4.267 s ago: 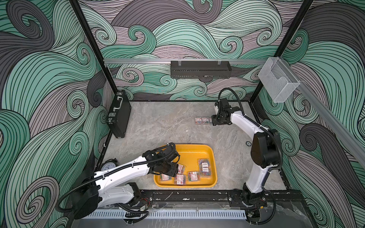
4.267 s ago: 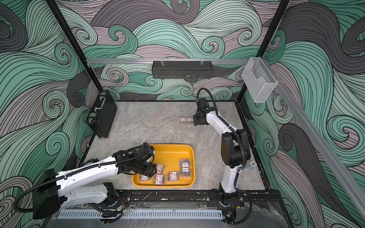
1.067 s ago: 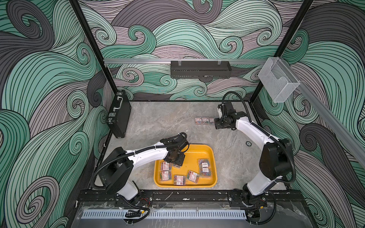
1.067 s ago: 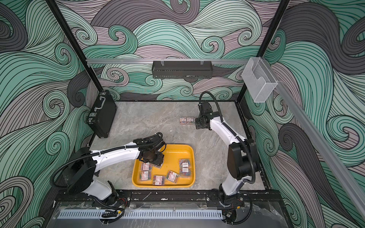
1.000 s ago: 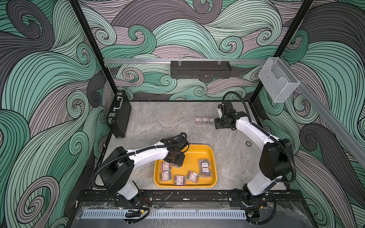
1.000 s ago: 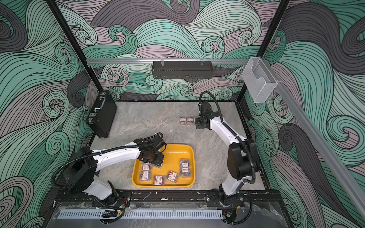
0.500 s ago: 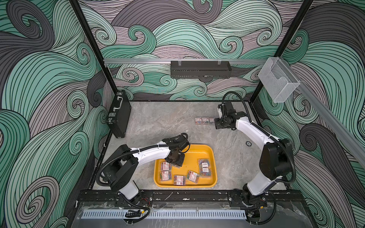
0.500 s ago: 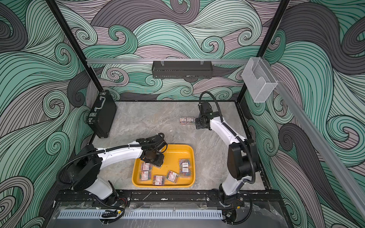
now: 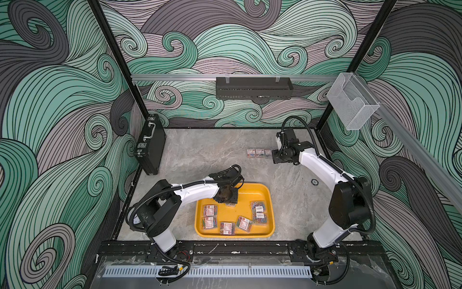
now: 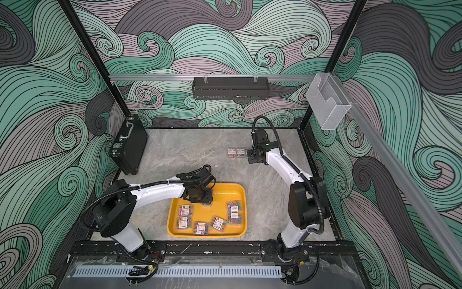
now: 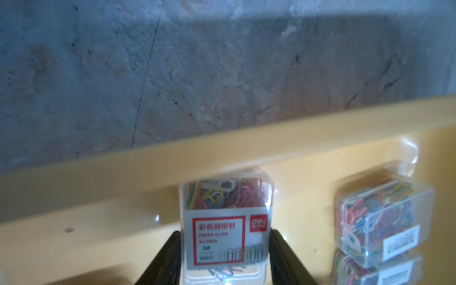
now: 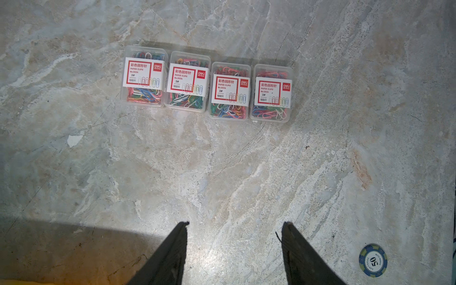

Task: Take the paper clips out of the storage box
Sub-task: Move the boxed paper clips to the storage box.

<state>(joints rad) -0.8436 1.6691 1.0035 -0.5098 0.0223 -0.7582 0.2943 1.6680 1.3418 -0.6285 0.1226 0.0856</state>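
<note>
– Desk (image 9: 212, 160) of grey marbled stone carries the shallow yellow plastic storage box (image 9: 250, 192); where is the target?
– Inside, near its far rim: a small clear plastic box of paper clips (image 11: 225, 222), label up, long axis aimed at that rim. Light, stiff, slick, I'd judge; left fingers (image 11: 170, 254) clamp its long sides, while the right fingers (image 12: 172, 251) gape, empty.

Top views evenly lit, sharp; left wrist view dim, blurred.

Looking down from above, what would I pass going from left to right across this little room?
From the left: black briefcase → yellow tray → poker chip → clear wall holder.
</note>
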